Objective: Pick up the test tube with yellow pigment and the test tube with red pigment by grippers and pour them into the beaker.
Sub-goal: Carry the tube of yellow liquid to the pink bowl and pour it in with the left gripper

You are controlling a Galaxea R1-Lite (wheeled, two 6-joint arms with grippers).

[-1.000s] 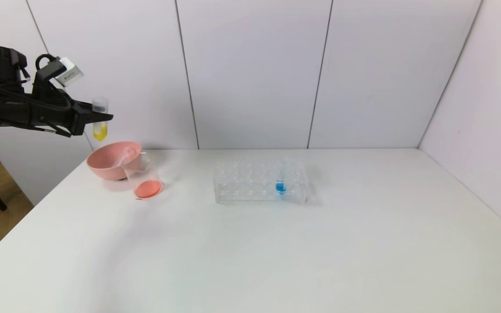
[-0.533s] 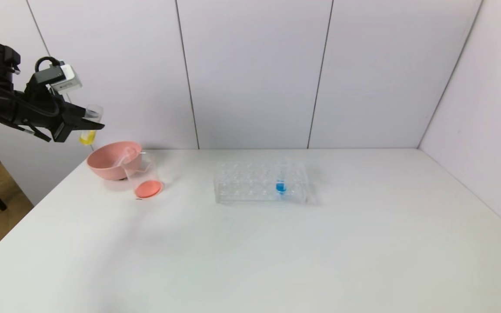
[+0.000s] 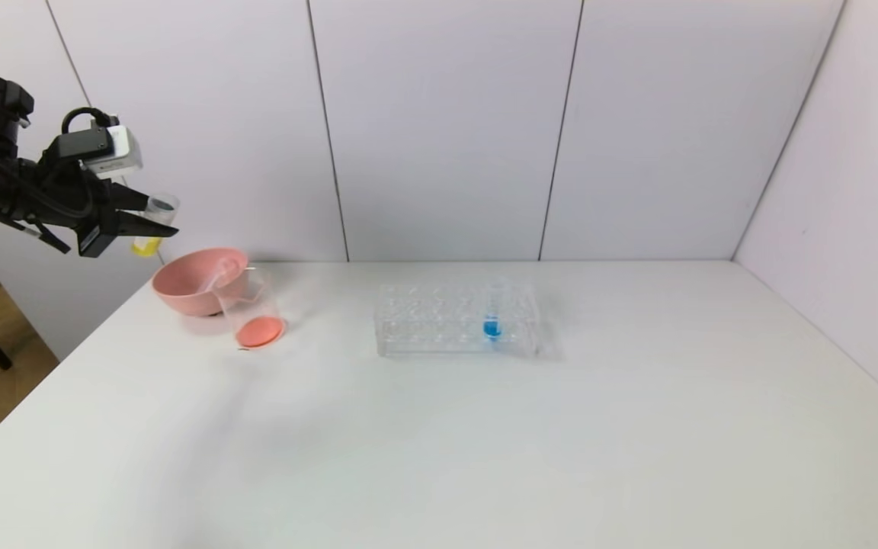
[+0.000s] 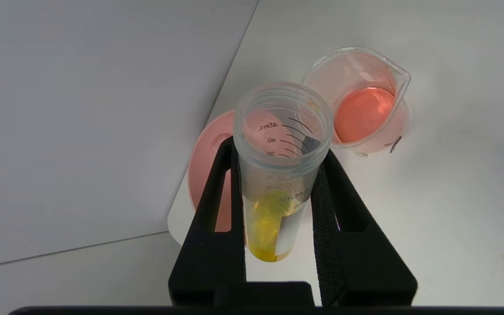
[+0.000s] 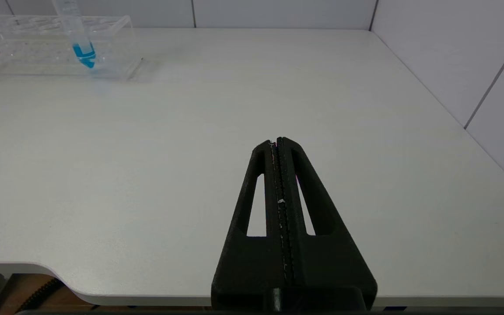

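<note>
Two tools, left tool [image 4: 278,175] gripping yellow tube [image 4: 276,175] above beaker [image 4: 359,103], right tool [image 5: 279,142] closed empty

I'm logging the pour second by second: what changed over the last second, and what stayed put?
The left gripper, shut on the test tube with yellow pigment, drew back toward the robot's left and tipped the tube from upright to a slant, mouth toward the beaker. The yellow liquid is still inside. The beaker with its red liquid, the pink bowl and the tube rack stayed put.
</note>
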